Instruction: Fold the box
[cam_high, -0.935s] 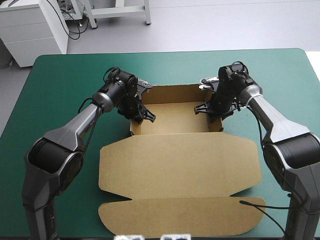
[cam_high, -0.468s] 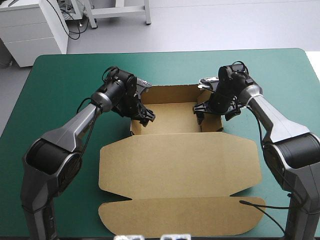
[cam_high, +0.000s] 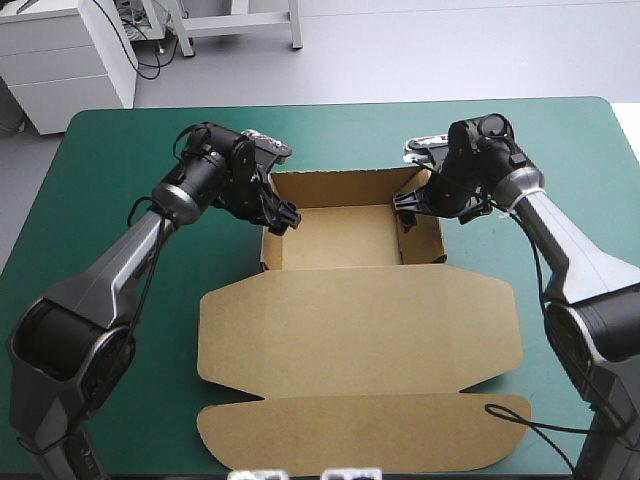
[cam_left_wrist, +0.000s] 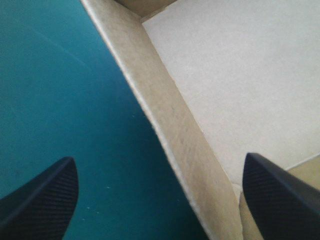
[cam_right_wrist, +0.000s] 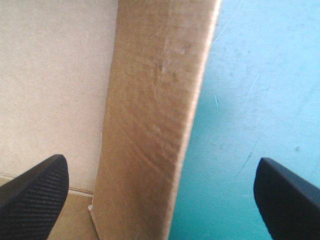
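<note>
From above, the box (cam_high: 355, 330) lies mid-table on the teal-green cover (cam_high: 120, 150), its tray walls raised on the far side and its lid (cam_high: 360, 325) flat toward the near edge. The left gripper (cam_high: 285, 218) is at the tray's left wall (cam_high: 267, 240) and the right gripper (cam_high: 407, 205) at the right wall (cam_high: 437, 235). In the left wrist view the black fingers stand wide apart astride that wall (one over the cover, one over the tray floor). The right wrist view shows the same: fingers spread, nothing held, wall between.

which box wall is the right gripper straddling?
The right side wall of the box, not left or far: the right gripper, fingers open, has one inside it, one over the teal-green cover.
</note>
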